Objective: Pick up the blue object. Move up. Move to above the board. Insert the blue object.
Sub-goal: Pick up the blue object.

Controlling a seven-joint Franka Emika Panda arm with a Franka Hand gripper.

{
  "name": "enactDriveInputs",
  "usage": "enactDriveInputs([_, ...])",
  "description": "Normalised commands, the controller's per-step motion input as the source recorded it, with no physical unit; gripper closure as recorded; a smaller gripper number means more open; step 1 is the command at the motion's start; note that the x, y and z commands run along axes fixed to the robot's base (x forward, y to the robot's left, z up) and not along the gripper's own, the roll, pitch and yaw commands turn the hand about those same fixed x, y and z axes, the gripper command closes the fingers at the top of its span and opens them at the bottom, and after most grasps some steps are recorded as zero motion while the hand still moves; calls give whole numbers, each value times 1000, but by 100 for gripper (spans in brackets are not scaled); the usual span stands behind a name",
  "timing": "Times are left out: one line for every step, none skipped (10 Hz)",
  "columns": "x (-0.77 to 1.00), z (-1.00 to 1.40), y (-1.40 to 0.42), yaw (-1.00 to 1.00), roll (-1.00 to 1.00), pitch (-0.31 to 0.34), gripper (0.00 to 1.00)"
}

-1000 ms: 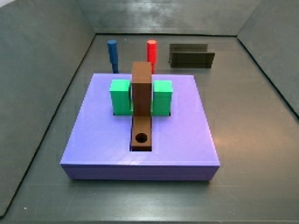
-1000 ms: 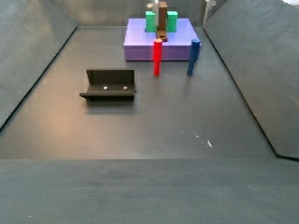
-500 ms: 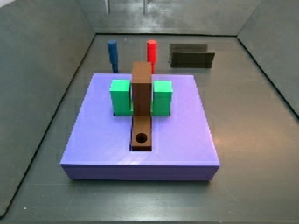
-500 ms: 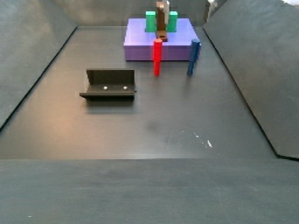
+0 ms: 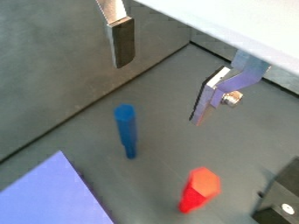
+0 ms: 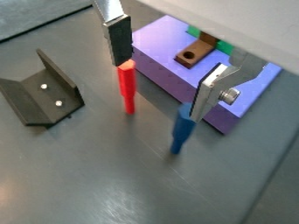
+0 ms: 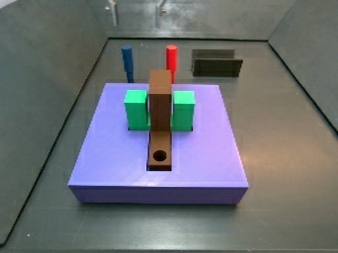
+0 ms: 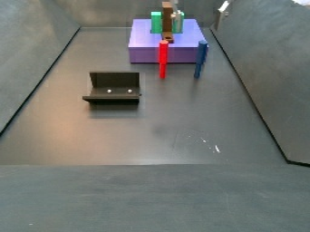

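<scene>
Our end effector (image 5: 170, 74) hangs high above the floor with its two silver fingers (image 5: 121, 39) spread wide and nothing between the pads — it grips nothing. In one wrist view the jaws frame open floor, in the other mostly the board, and the blue object (image 5: 125, 131) stands below them, upright and untouched. In a side view only the finger tips (image 7: 111, 10) poke in at the top edge, so we judge the end effector to be well above the peg and not yet lowered around it.

The blue object (image 6: 180, 133) stands on the floor just beside the far edge of the board (image 6: 163, 63), with the red peg (image 6: 126, 89) near it, apart from it and equally upright. In a side view the blue object (image 7: 128, 61) sits behind the board (image 7: 113, 158), left of the red peg (image 7: 172, 59); the fixture (image 7: 216, 64) lies further right on the floor.

On the board, the brown strip (image 7: 160, 119) runs between the two green blocks (image 7: 136, 109), and its round hole (image 7: 160, 155) is empty.

So, as we read it, none of the four steps is done. The pick has not begun in earnest: we would still need to centre over the blue object, descend, and close on it. After that come the lift, the move over the board, and the insertion — presumably into that hole. The red peg stands close enough that we should watch the finger on that side during the descent.
</scene>
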Motion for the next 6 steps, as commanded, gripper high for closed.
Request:
enactDriveInputs([-417, -26, -183, 0, 0, -143, 0])
enactDriveInputs([-443, -94, -223, 0, 0, -147, 0])
enactDriveInputs([-134, -177, -263, -91, -10, -30, 0])
enactDriveInputs([0, -231, -186, -169, -71, 0, 0])
enactDriveInputs([-63, -157, -174, -86, 0, 0, 0])
enactDriveInputs([0, -194, -183, -94, 0, 0, 0])
